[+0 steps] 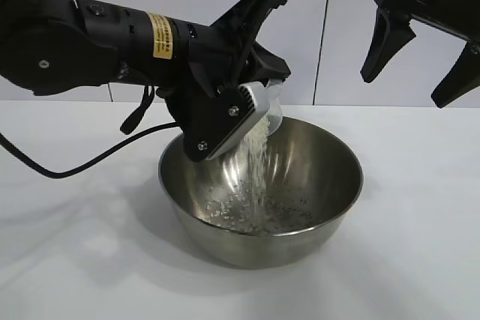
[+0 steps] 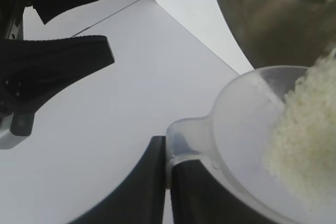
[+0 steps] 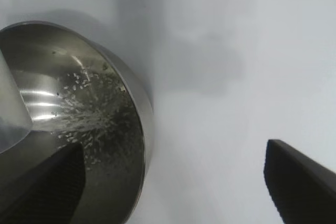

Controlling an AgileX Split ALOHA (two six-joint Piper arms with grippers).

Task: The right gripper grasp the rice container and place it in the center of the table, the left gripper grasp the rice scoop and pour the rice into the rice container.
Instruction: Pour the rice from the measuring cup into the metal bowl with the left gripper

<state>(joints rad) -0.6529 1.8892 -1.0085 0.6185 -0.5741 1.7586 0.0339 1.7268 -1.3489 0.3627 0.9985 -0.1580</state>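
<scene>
Here: rice (image 1: 253,157) pouring from scoop (image 1: 268,107) into bowl (image 1: 300,185).
Left gripper (image 1: 247,103) fingers clamped on tilted scoop's handle above bowl, mid-table (image 1: 67,260); right gripper (image 1: 420,58), fingers wide apart, empty, raised beside.

Rice (image 3: 86,111) grains scattered inside rice container (image 3: 137,103).
</scene>
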